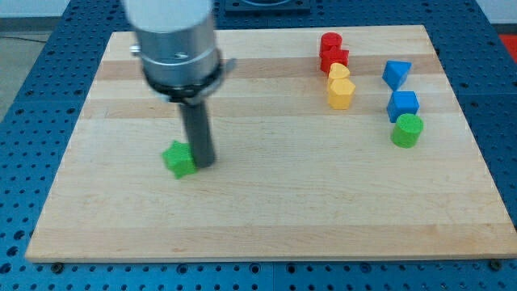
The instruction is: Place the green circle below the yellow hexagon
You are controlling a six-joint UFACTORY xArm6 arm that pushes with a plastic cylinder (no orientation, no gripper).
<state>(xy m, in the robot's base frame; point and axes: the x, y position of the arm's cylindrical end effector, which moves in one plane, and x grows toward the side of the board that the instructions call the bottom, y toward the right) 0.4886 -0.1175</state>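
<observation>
The green circle (407,130) stands near the view's right edge, just below a blue cube (402,104). The yellow hexagon (340,94) sits up and to its left, below a yellow heart-like block (338,73). My tip (202,164) rests on the board left of centre, touching the right side of a green star-shaped block (179,159). The tip is far left of both the green circle and the yellow hexagon.
Two red blocks (332,51) stand above the yellow ones near the view's top. A blue triangular block (396,73) sits above the blue cube. The wooden board (258,218) lies on a blue perforated table.
</observation>
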